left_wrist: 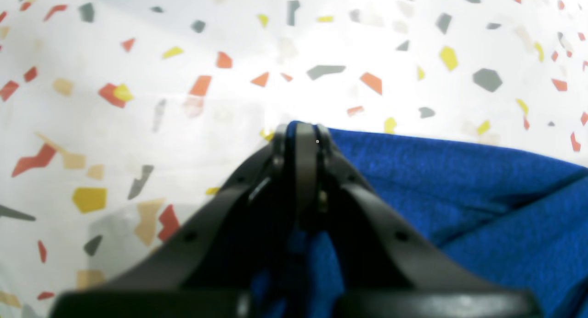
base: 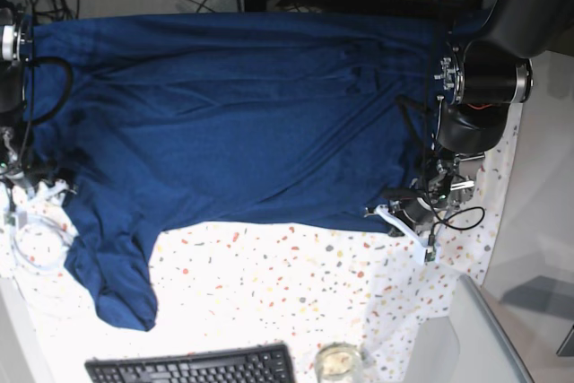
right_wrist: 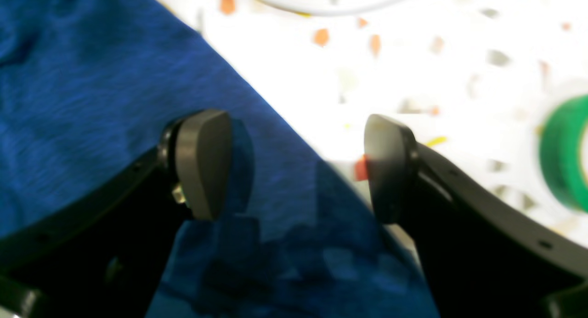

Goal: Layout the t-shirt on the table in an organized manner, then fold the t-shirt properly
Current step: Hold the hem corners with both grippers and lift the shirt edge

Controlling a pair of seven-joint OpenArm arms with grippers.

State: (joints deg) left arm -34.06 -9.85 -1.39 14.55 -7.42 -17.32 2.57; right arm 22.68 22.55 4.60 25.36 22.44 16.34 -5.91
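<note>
Setting: speckled white table is seen from above, with a black keyboard at its near edge and cables at the far side.
T-shirt: the t-shirt is spread wide over the far half of the table, its long axis running side to side in the base view; one sleeve hangs toward the keyboard.
Left claw: the left claw is pressed together on a fold of the shirt's edge, blue cloth being pinched between the tips.
Right claw: the right claw is spread, one finger over the cloth and the other over bare table, so that the shirt's edge is straddled; nothing is gripped.
Key relation: the cloth lies inward from both claws, each placed at an opposite end of the shirt; the right claw is judged nearest to the next pinch.
Other: part of a green tape roll is seen beside the right claw.
Hidden: the right claw is hard to make out in the base view, and contact with the cloth cannot be told.
</note>
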